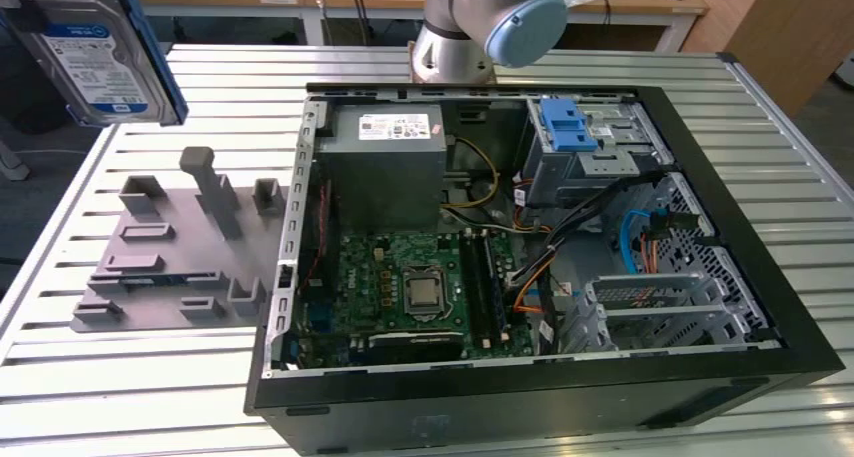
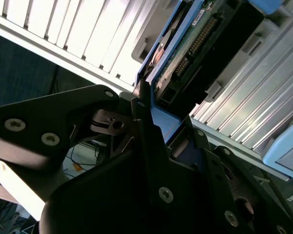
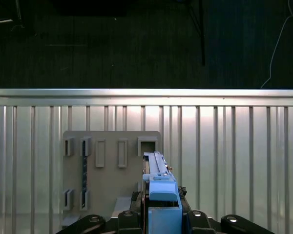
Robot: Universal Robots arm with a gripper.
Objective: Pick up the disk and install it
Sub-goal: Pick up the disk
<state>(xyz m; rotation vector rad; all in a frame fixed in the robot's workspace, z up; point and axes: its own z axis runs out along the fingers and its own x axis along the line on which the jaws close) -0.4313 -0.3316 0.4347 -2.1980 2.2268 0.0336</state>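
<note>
the end effector (image 3: 162,217) was clenched on the disk (image 1: 96,47), its fingers (image 2: 149,136) pressing the blue carrier frame (image 3: 161,187) from both sides in both wrist views. the disk hung in the air, label showing, above the worktop (image 1: 147,397) near its edge on the exterior view's left. beneath it a grey fixture plate (image 1: 150,262) lay on the slats, just beside the open computer case (image 1: 534,392).

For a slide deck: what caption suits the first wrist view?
Gripper clamps the blue-framed disk edge-on above the grey fixture plate and slatted table.
</note>
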